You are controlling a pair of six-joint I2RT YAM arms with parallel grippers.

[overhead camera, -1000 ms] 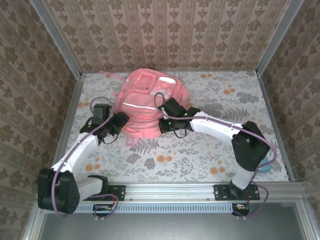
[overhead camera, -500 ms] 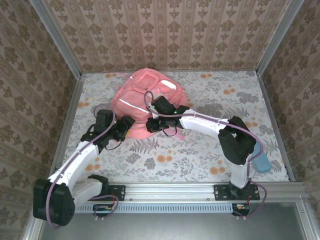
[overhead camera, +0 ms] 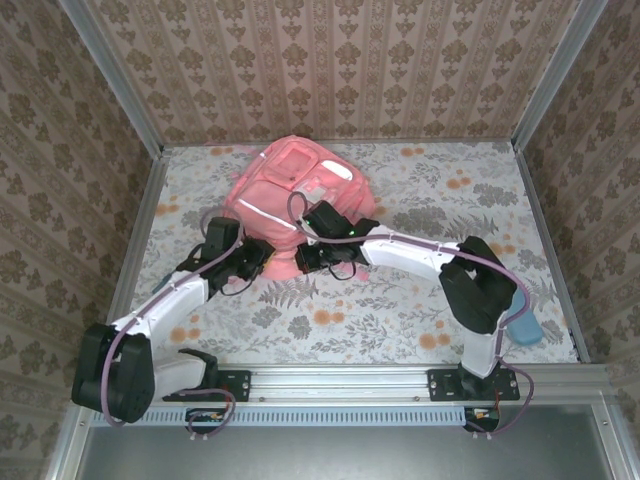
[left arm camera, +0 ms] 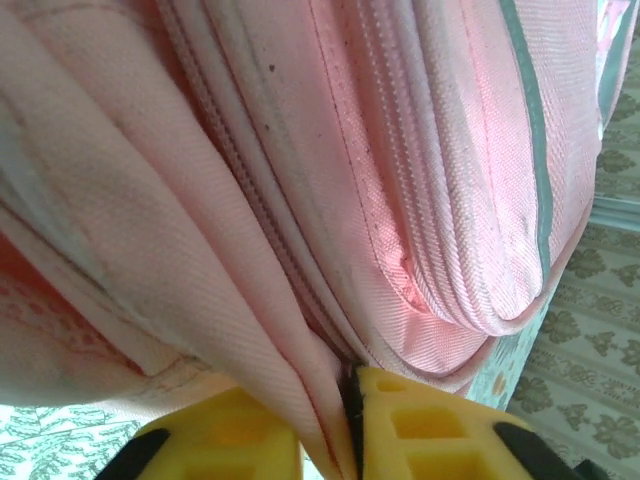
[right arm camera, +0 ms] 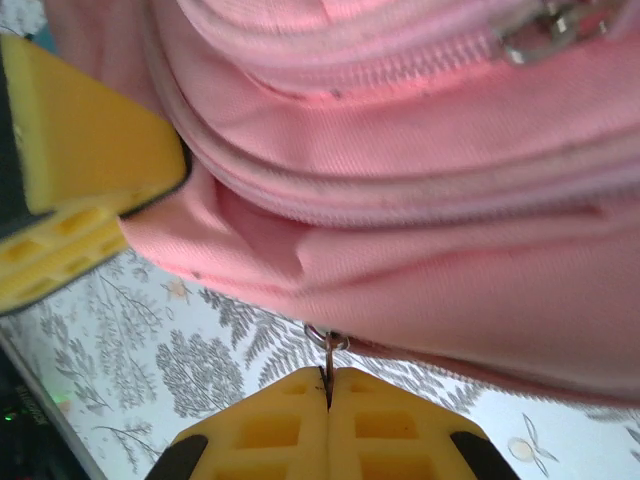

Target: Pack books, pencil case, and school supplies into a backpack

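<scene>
Now left pincer (left arm camera: pixel 350 405), right pincer (right arm camera: pixel 327 385) on backpack (overhead camera: pixel 285 195)

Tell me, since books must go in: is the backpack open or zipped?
Zipped where visible: zipper on the backpack lies closed; right gripper pinches a zipper pull.

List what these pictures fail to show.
Backpack interior: top view, fabric covers it.
Blue object: top view, right arm overlaps it; too small to identify.
Metal ring in right tool: right wrist view, fabric hides its attachment.
Left tool: left wrist view, bottom edge cuts it off.
</scene>
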